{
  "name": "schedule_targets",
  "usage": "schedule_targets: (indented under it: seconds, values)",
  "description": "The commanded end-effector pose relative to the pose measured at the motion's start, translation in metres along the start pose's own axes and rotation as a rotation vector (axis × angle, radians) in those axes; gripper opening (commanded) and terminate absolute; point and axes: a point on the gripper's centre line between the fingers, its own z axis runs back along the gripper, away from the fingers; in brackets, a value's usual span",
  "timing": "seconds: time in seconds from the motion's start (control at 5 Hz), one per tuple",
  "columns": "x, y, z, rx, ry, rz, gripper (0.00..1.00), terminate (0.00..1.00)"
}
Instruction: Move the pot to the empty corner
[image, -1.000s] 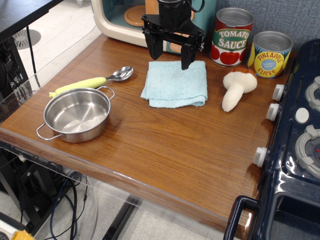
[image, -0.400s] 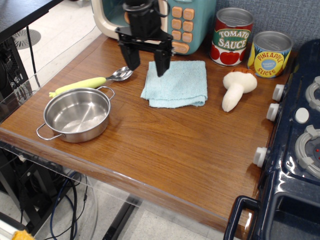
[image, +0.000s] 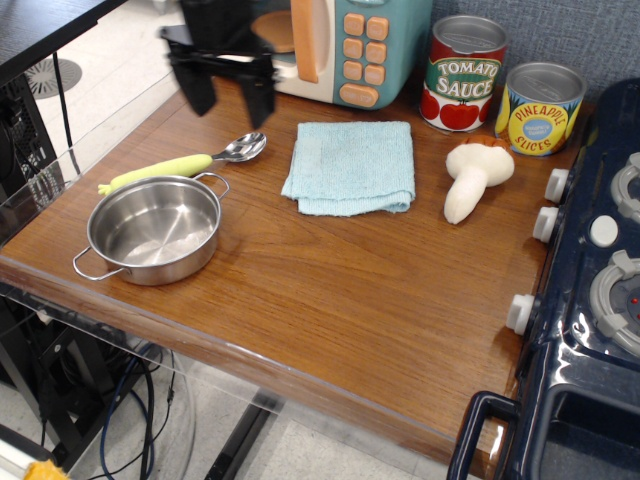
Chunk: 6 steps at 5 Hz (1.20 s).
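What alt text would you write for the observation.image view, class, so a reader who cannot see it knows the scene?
A black robot tool, jaws apart and empty, hangs above a wooden table behind a shiny steel pot at the left edge. A yellow-handled spoon, blue cloth, toy mushroom and two cans lie nearby; the near corner by the toy stove is bare.

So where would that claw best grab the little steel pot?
Probably the pot's thin rim, from straight above: it sits upright and open, so one finger can drop inside the wall and one outside. The wire loop handles look too slim. The gripper hangs open behind it.
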Motion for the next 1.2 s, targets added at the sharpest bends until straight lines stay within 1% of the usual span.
schedule_targets:
  seconds: [0.0, 0.2, 0.4, 0.6, 0.8, 1.0]
  values:
    - [-0.030, 0.048, 0.041, 0.109, -0.050, 0.054, 1.00, 0.00]
    - [-0.058, 0.072, 0.035, 0.120, 0.010, 0.116, 1.00, 0.00]
    - [-0.081, 0.080, 0.027, 0.108, 0.074, 0.143, 1.00, 0.00]
    - [-0.096, 0.075, 0.009, 0.078, 0.111, 0.097, 1.00, 0.00]
    - [-0.103, 0.065, -0.008, -0.009, 0.161, 0.058, 1.00, 0.00]
    - [-0.102, 0.061, -0.017, -0.025, 0.173, 0.046, 1.00, 0.00]
